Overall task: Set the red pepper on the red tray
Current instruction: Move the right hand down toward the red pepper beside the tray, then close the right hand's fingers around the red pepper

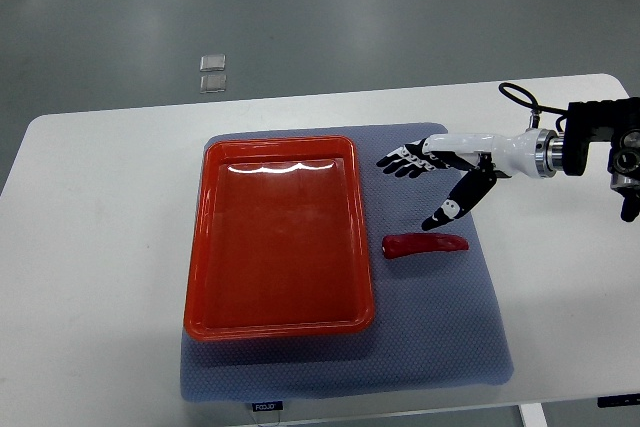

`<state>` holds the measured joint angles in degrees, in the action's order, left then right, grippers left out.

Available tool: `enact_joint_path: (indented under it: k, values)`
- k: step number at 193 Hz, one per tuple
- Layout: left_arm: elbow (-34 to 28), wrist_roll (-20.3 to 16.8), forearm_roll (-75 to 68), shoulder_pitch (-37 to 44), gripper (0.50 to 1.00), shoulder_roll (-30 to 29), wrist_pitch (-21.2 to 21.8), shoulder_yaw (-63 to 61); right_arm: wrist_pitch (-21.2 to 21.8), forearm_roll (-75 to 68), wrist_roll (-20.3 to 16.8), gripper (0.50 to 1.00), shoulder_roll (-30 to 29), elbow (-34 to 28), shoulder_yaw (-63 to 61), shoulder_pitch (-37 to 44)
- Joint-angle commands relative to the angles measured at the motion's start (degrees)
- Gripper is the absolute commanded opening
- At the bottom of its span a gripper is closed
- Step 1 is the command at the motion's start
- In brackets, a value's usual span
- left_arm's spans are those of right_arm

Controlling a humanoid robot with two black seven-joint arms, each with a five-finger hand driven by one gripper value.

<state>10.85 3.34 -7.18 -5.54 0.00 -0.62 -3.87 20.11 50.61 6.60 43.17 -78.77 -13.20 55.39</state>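
Pepper and hand: Where my right hand (pixel 440 169) hovers over the mat, the red pepper (pixel 427 245) lies just below it in the picture, nearer my own side, not touched by any finger.
Hand state: My fingers (pixel 400 161) are spread and relaxed, pointing left toward the tray, with the thumb angled down toward the pepper; I hold nothing.
Arm: My right arm comes in from the right edge, a white forearm shell joined to a black wrist block with a looping black cable.
Pepper position: It rests on the mat, just beside the tray's right rim and apart from it, lying lengthwise left to right.
Pepper shape: Long, slim, glossy red, tapering toward its right end.
Red tray (pixel 367 247): A rectangular, shiny plastic tray with rounded corners and a raised rim.
Mat (pixel 450 347): A blue-grey cloth pad with a fine dimpled weave, under both tray and pepper.
Table (pixel 100 247): Smooth white top with rounded corners.
Floor: Two small clear square items (pixel 212 73) lie beyond the table's far edge.
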Motion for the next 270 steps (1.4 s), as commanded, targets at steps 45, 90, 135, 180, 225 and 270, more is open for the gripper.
enact_joint_path:
  k: [45,90,135,180,225,270]
  values:
    - [-0.2,0.0,0.0,0.0,1.000,0.0,0.0,-0.1,-6.7,4.8,0.5,0.913,-1.3,-1.8,2.0,-4.9]
    - [0.0,0.0,0.0,0.0,1.000,0.0,0.0,-0.1,-10.0,8.0,0.6,0.909,-2.6,-0.5,2.3,-5.6]
    - [0.0,0.0,-0.1,0.0,1.000,0.0,0.0,-0.1,-11.5,10.5,0.6,0.901,-4.1,1.5,3.6,-7.1]
    - [0.0,0.0,-0.1,0.0,1.000,0.0,0.0,-0.1,-12.3,10.7,0.5,0.872,-5.3,3.2,3.9,-7.5]
    - [0.0,0.0,-0.1,0.0,1.000,0.0,0.0,-0.1,-12.9,11.5,0.4,0.830,-5.6,4.1,4.5,-7.9]
    - [0.0,0.0,0.0,0.0,1.000,0.0,0.0,-0.1,-13.7,12.6,0.4,0.821,-6.5,4.9,5.5,-8.1]
